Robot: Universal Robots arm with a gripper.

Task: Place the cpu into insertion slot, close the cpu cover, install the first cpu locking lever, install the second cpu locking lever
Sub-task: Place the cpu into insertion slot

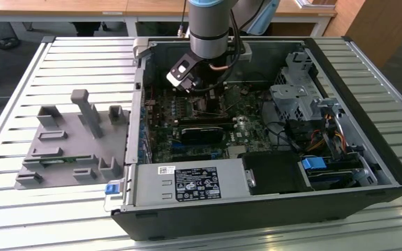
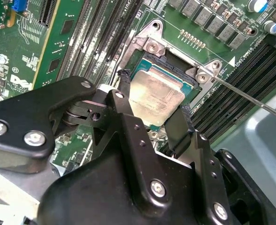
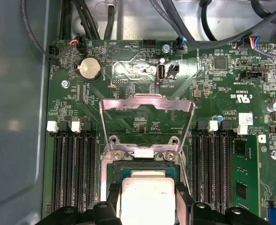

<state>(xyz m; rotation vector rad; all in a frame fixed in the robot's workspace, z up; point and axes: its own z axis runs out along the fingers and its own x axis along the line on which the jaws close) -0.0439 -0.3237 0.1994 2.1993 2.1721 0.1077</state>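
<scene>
Black gripper (image 2: 154, 95) clenched on flat square dull-silver cpu (image 2: 156, 98), metal face up, level over dark silver-rimmed insertion slot (image 2: 168, 63), silvery cpu cover (image 3: 147, 101) raised

My hand (image 2: 154, 95) pinches the cpu (image 2: 156, 98) right over the insertion slot (image 2: 168, 63). With the cpu cover (image 3: 147, 101) flipped up, the way down's open; memory slots (image 3: 72, 178) crowd both sides, lever wire (image 2: 250, 99) sticks out close by.
</scene>
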